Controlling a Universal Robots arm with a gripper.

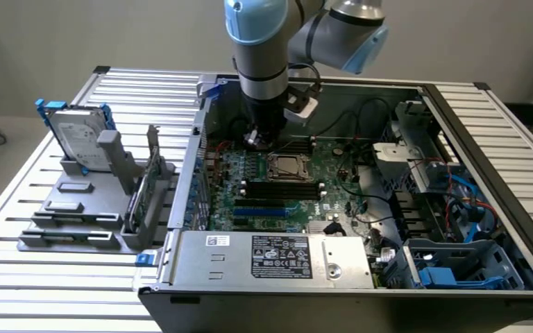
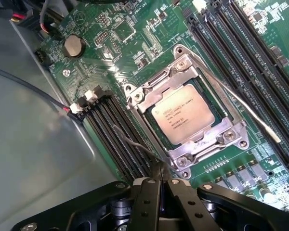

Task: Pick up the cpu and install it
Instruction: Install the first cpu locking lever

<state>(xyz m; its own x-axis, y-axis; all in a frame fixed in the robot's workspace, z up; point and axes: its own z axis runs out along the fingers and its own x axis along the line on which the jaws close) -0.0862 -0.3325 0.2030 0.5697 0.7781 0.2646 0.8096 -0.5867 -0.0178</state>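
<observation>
Worktop (image 1: 26, 291): slatted aluminium surface, spanning the exterior view from lower left to right edge; carries all items below.

Computer case (image 1: 488, 173): open tower lying on its side, filling the centre and right of the exterior view. A labelled grey power supply (image 1: 276, 258) sits along its lower edge; blue drive brackets (image 1: 438, 276) at lower right.

Robot arm (image 1: 266, 48): grey with light-blue joint caps, entering from the top centre of the exterior view and reaching down into the case.

Motherboard (image 1: 322, 191): green board on the case floor, centre of the exterior view; black memory slots (image 1: 280, 187) lie just beside the socket.

Grey holder rack (image 1: 81, 208): at the exterior view's left, on the worktop, close beside the case. A hard drive (image 1: 74, 135) with blue brackets stands upright in it.

Tool (image 2: 160, 185): black fingers clenched together, holding nothing, just beside the socket's near corner where a thin wire lever (image 2: 135, 144) ends.

Socket (image 2: 233, 134): metal frame in the centre of the wrist view.

Cpu (image 2: 182, 114): silver-topped square with printed text, seated flat inside the socket frame.

Coin cell (image 2: 72, 45): round, on the board.
</observation>
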